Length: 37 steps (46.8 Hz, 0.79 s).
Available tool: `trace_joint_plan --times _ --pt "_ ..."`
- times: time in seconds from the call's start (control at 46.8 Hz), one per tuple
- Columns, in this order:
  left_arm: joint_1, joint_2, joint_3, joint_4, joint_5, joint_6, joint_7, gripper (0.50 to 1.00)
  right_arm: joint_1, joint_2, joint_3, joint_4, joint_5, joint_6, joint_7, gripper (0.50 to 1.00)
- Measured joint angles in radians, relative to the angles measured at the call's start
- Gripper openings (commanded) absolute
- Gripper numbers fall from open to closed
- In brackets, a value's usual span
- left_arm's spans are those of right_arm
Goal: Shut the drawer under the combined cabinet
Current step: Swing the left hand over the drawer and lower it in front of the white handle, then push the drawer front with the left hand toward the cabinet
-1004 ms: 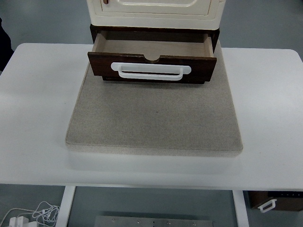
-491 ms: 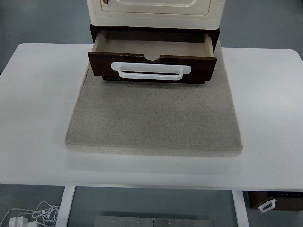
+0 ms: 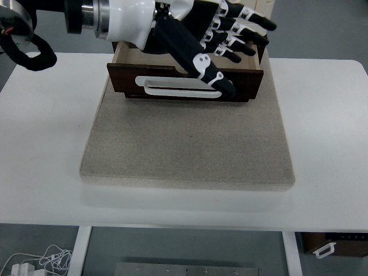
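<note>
The robot's left hand (image 3: 210, 40), black with white joint caps, reaches in from the upper left edge of the view, on a white forearm with a silver wrist ring. Its fingers (image 3: 244, 23) are spread and stretched out flat toward the right, holding nothing. The hand hovers over the open drawer (image 3: 184, 72). The thumb (image 3: 201, 60) slants down and to the right across the drawer's front panel, with its tip lying over the right end of the white handle (image 3: 172, 89). Whether the thumb touches the handle or the panel cannot be told from this steep angle. A black cable (image 3: 31, 54) loops beneath the arm near the upper left corner.

The drawer is dark brown wood with a pale inside, and it stands pulled out toward the camera from the base of a cream cabinet (image 3: 261, 8), which the hand and arm mostly hide. The long white handle runs across the drawer's front.

The cabinet sits at the far edge of a square grey mat (image 3: 187, 144), and the mat lies in the middle of a white table (image 3: 328, 126). Below the table's near edge, white cords (image 3: 40, 261) lie on the floor at the lower left, and a small dark box with a white handle (image 3: 336, 244) shows at the lower right.
</note>
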Motion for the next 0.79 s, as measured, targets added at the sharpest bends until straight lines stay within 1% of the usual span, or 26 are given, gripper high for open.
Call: trace_joint_plan --times 0.15,0.235,0.406,0.598,0.791 --pt "0.0 -0.002 0.044 0.0 0.0 -0.063 0.049 1.0 0.001 0.0 0.0 0.0 0.0 0.0 0.0 0.952" --pt "-0.001 -0.012 0.075 0.0 0.002 -0.073 0.076 1.0 0.0 0.0 0.0 0.0 0.0 0.0 0.0 0.952" --pt "-0.014 -0.054 0.147 0.0 0.008 -0.081 0.158 1.0 0.0 0.0 0.0 0.0 0.0 0.0 0.0 0.952" --pt "-0.014 -0.109 0.209 0.009 0.107 -0.064 0.177 1.0 0.0 0.0 0.0 0.0 0.0 0.0 0.0 0.952" --pt "-0.013 -0.156 0.237 0.061 0.122 -0.063 0.199 1.0 0.0 0.0 0.0 0.0 0.0 0.0 0.0 0.952"
